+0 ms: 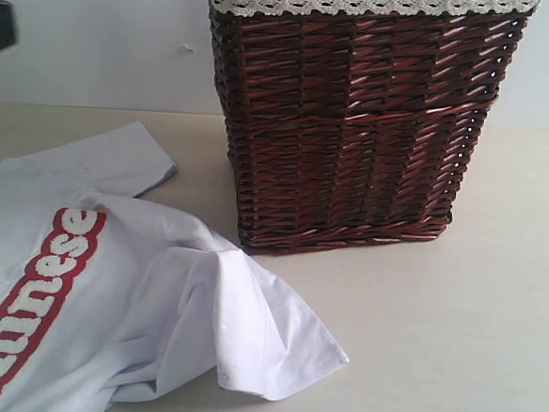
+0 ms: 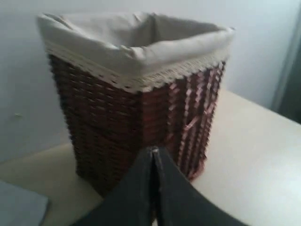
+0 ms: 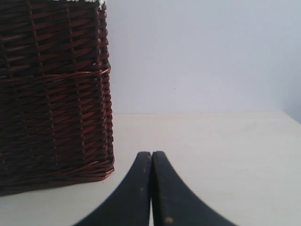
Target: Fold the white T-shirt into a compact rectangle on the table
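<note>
My left gripper (image 2: 153,157) and right gripper (image 3: 151,159) are both closed on nothing. The white T-shirt (image 1: 108,298) lies rumpled on the table (image 1: 453,350), just beside the basket (image 1: 355,127); I may pinch two layers there, or bump the wicker.
</note>
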Action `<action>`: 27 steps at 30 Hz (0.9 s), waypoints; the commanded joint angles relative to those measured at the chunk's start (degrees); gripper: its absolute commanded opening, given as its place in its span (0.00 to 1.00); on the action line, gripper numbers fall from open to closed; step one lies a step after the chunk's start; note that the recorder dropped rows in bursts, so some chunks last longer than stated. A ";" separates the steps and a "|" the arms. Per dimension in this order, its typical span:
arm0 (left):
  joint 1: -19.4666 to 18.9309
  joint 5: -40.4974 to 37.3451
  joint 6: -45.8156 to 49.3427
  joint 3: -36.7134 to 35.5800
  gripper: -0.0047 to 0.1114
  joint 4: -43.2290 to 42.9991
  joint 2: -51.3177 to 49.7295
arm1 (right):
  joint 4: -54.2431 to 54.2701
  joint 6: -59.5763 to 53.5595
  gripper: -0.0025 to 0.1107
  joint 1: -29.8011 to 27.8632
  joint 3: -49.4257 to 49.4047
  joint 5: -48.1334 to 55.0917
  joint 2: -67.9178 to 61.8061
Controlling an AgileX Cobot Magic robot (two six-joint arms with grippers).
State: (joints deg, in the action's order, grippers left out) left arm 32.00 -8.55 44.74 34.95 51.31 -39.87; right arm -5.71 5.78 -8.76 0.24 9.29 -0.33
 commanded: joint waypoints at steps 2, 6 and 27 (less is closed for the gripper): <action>0.01 6.55 -0.14 -10.03 0.04 2.04 13.45 | 0.17 0.04 0.02 -0.23 -0.24 -0.46 0.33; 0.01 4.75 -0.18 -13.71 0.04 2.08 19.97 | 0.17 0.04 0.02 -0.23 -0.24 -0.46 0.33; -0.25 3.94 -0.26 -15.77 0.04 -1.44 25.38 | 0.17 0.04 0.02 -0.23 -0.24 -0.46 0.33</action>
State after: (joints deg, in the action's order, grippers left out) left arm 32.00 -4.35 44.74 19.46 52.50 -15.36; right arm -5.71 5.78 -8.76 0.24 9.29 -0.33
